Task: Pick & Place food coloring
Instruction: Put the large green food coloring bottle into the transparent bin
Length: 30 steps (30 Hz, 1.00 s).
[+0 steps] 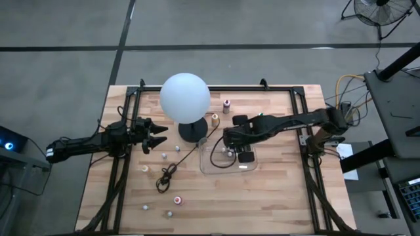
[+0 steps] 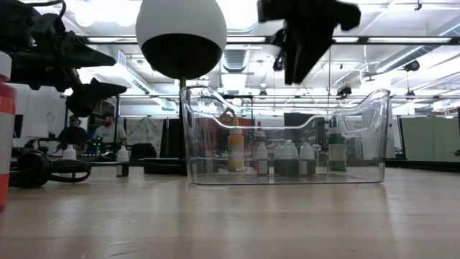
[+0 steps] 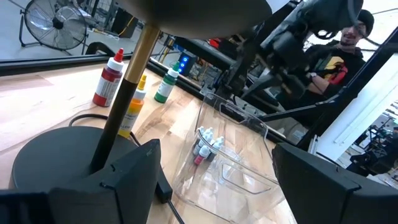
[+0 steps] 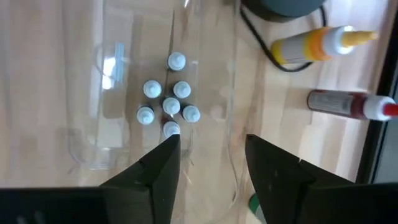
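Several tiny white-capped food coloring bottles (image 4: 168,107) stand upright in a cluster on the floor of the clear tray (image 1: 244,168); they also show in the left wrist view (image 3: 205,144) and the low view (image 2: 287,158). Other small bottles stand loose on the table, near the cord (image 1: 164,155) and near the front edge (image 1: 178,200). My right gripper (image 4: 208,162) hangs open and empty above the tray, over the cluster (image 1: 230,141). My left gripper (image 1: 155,134) is open and empty, left of the lamp base (image 1: 191,131), pointing toward the tray.
The white globe lamp (image 1: 185,96) stands between the arms; its black cord (image 1: 169,174) trails across the table toward the near edge. Larger yellow (image 1: 214,119) and red (image 1: 227,105) bottles stand behind the tray. A person (image 3: 348,37) sits beyond the table.
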{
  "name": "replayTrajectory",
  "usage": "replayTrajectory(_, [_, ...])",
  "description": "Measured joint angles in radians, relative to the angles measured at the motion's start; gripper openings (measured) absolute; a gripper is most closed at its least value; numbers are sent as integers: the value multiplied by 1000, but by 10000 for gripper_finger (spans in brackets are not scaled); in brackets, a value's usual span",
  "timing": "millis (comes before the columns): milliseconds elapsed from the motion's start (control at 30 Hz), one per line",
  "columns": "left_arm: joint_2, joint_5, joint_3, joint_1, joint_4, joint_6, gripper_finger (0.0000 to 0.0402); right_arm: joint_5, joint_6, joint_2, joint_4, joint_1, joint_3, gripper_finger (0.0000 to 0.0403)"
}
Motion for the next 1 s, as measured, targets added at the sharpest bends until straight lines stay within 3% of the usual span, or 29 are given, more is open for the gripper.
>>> replayTrajectory(367, [0, 0, 0, 0, 0, 0, 279, 60, 229, -144, -113, 80, 2, 189])
replayTrajectory(733, [0, 0, 0, 0, 0, 0, 279, 137, 470, -281, -220, 177, -2, 269])
replayTrajectory(1000, [0, 0, 0, 0, 0, 0, 279, 204, 442, -358, -251, 136, -3, 320])
